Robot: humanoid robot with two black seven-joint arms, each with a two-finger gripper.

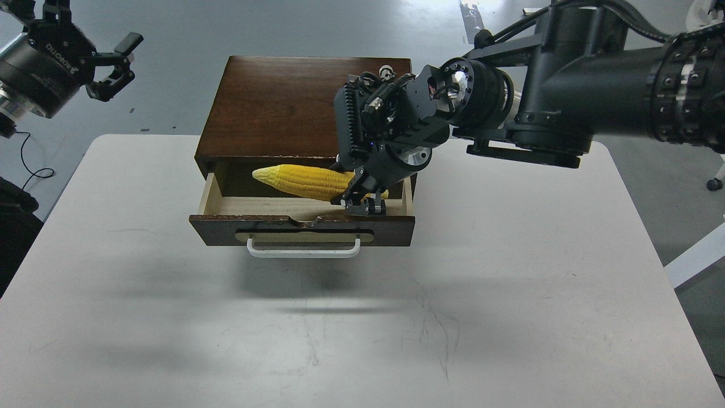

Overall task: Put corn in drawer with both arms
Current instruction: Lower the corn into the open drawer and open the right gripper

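Note:
The yellow corn (303, 181) lies tilted inside the open drawer (226, 207) of the dark brown wooden box (272, 105), its tapered end pointing left. My right gripper (361, 201) reaches down into the drawer's right half and is opening around the corn's thick end. The drawer's white bar handle (303, 249) faces me. My left gripper (116, 65) is open and empty, held high at the far left, well away from the box.
The box stands at the back of a pale grey table (362, 317). My right arm (566, 96) spans across the table's back right corner. Grey floor lies beyond the table.

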